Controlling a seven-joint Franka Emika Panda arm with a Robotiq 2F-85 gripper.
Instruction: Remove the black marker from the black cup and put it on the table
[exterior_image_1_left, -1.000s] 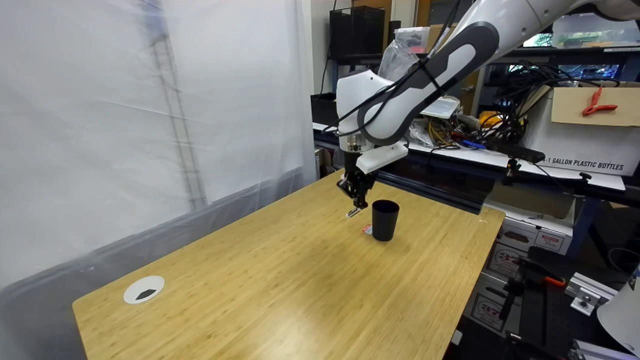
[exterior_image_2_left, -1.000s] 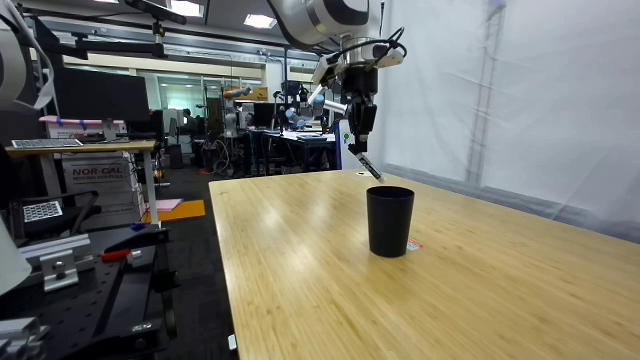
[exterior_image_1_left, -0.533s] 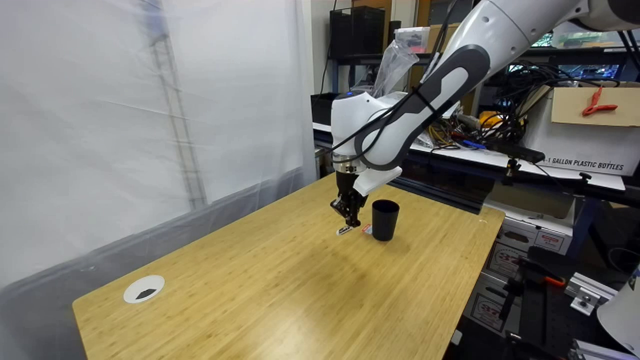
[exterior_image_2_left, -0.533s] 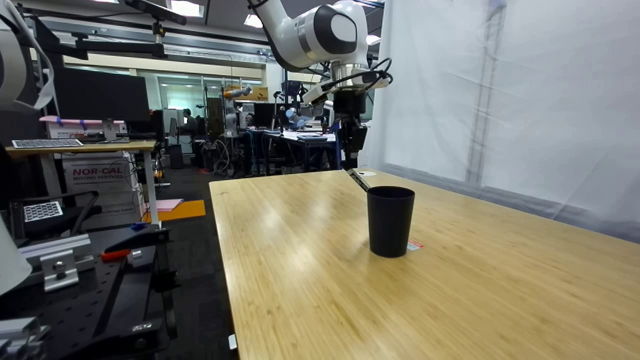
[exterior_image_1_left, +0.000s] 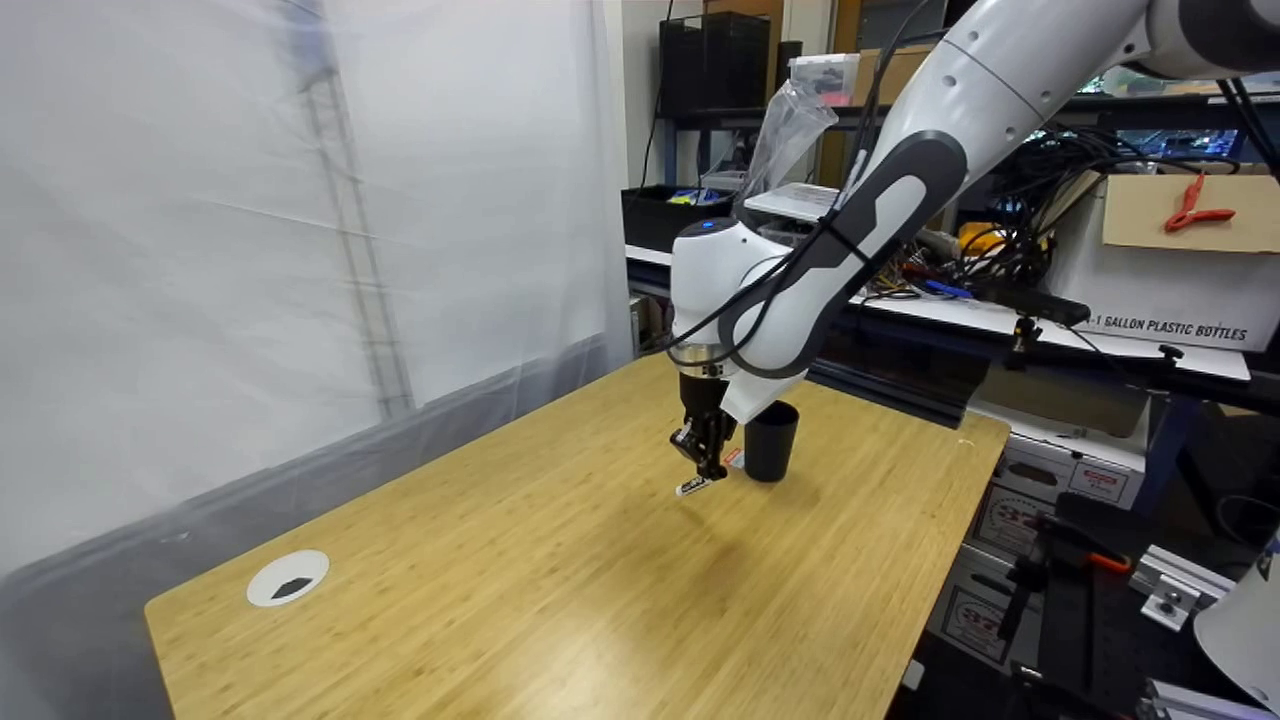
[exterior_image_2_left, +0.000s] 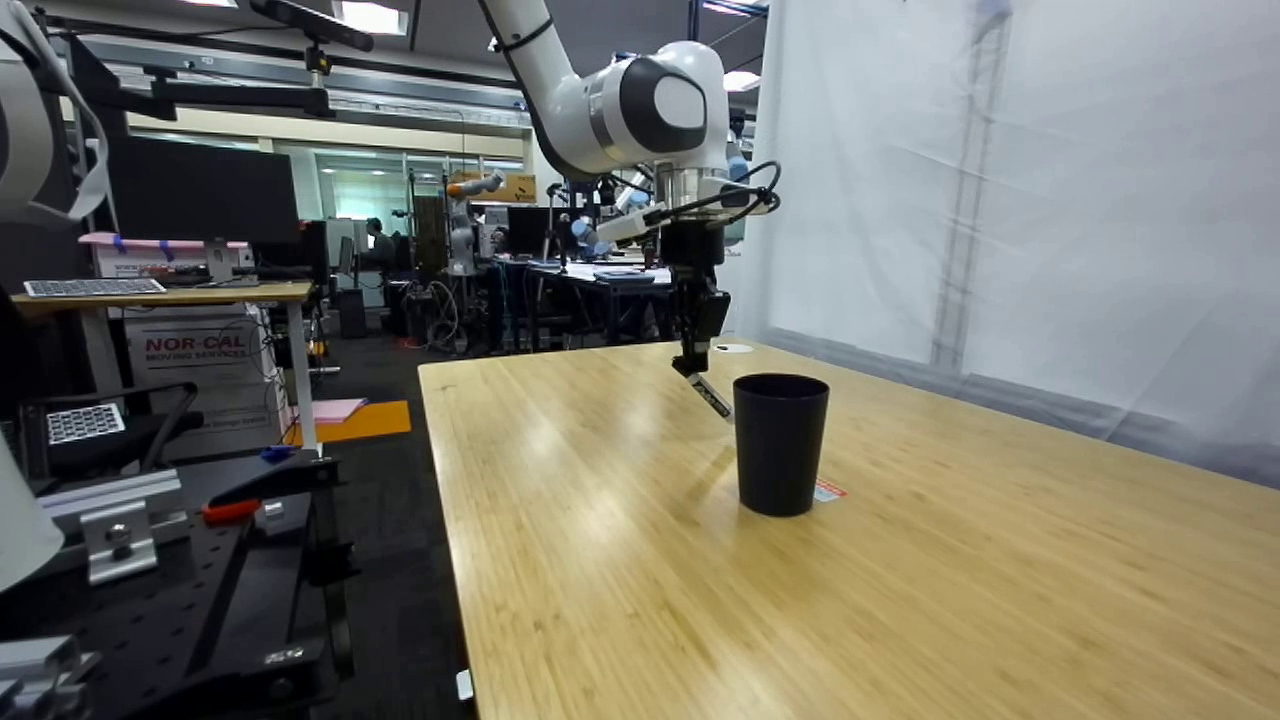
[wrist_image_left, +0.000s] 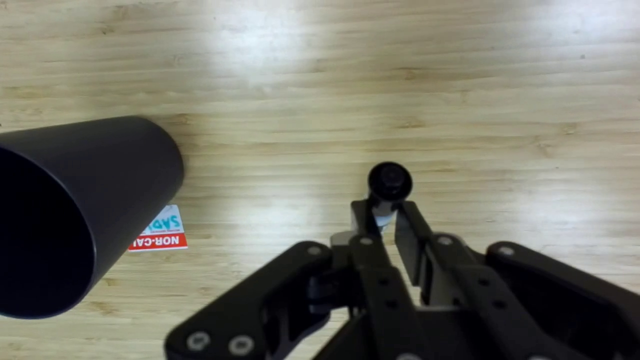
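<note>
Gripper (wrist_image_left: 385, 212) of the robot pinches the marker (exterior_image_2_left: 709, 396) between its two fingers (wrist_image_left: 412, 220), and the black end of this marker points upward. In both exterior views the marker is tilted, and it hangs a little above the table (exterior_image_1_left: 480, 560). The black cup (wrist_image_left: 120, 165) stands upright on this table, near the marker but apart from it. Just beside the cup lies a red and white label (wrist_image_left: 159, 241).

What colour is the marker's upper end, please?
The upper end is black, clearest in the wrist view.
</note>
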